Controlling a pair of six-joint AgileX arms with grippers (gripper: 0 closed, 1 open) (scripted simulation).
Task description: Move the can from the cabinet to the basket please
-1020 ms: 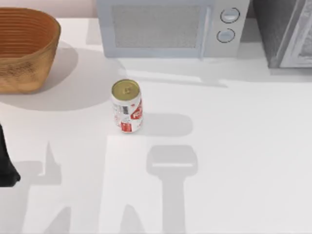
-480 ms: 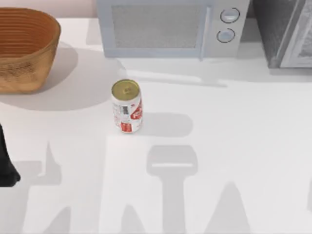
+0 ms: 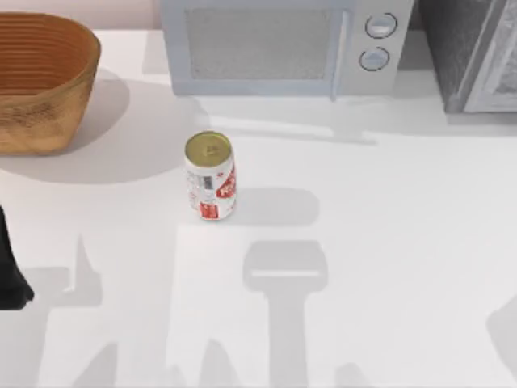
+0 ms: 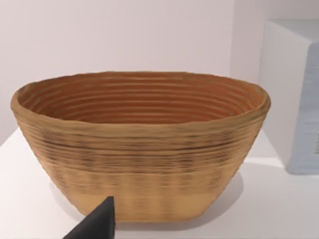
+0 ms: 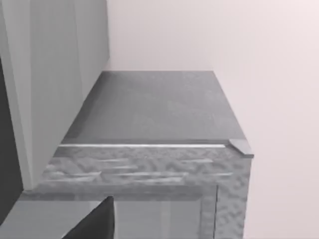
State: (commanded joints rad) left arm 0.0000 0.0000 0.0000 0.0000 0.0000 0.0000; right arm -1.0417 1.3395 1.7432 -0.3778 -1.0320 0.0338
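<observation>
The can [image 3: 210,175], white with red patches and a gold top, stands upright on the white table left of centre, with no gripper near it. The brown wicker basket [image 3: 40,81] sits at the far left corner; the left wrist view shows its ribbed wall [image 4: 139,164] close up, with nothing showing inside. The dark grey speckled cabinet [image 3: 472,52] stands at the far right corner, and the right wrist view looks onto its top [image 5: 154,109]. A dark part of my left arm [image 3: 10,275] rests at the table's left edge. A dark tip of each gripper shows [image 4: 97,224] [image 5: 97,221].
A light grey microwave [image 3: 283,44] with two knobs stands at the back between the basket and the cabinet. Arm shadows lie on the table [image 3: 388,242] along its front edge. A pale wall backs the table.
The shadows along the table's front edge have shifted, and the one at the right has slid toward the right edge. The can and my left arm have not moved.
</observation>
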